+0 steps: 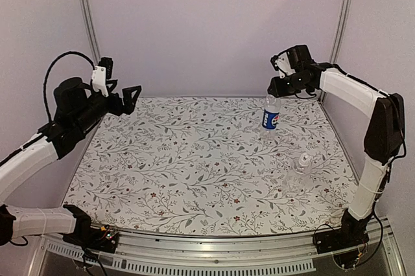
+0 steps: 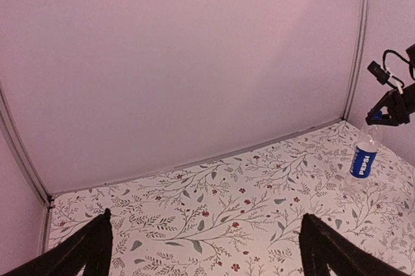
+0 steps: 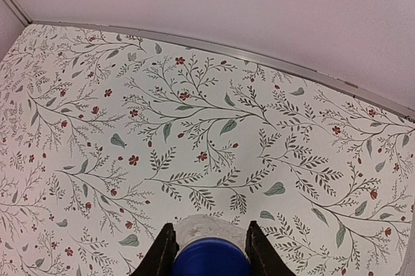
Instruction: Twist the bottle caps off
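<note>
At the left, the left gripper (image 1: 128,94) hangs in the air above the back left corner of the table (image 1: 194,159), its jaws spread wide and holding nothing; in its own wrist view the two dark fingers (image 2: 91,253) frame an open stretch of flower-patterned tabletop. Toward the back right of the table stands the labelled bottle (image 1: 271,117), upright, its dark blue label with a round logo facing forward. The right gripper (image 1: 276,88) reaches down from above onto the top of that bottle, and the right wrist view shows its jaws pressed against either side of the blue cap (image 3: 211,258), clamped on it. From the left wrist camera, the same bottle (image 2: 364,159) appears at the far right with the gripper set over its neck. Nearer the front and a little further right stands the clear bottle (image 1: 300,169), unlabelled, its pale cap (image 1: 305,157) on top, well apart from both grippers.
</note>
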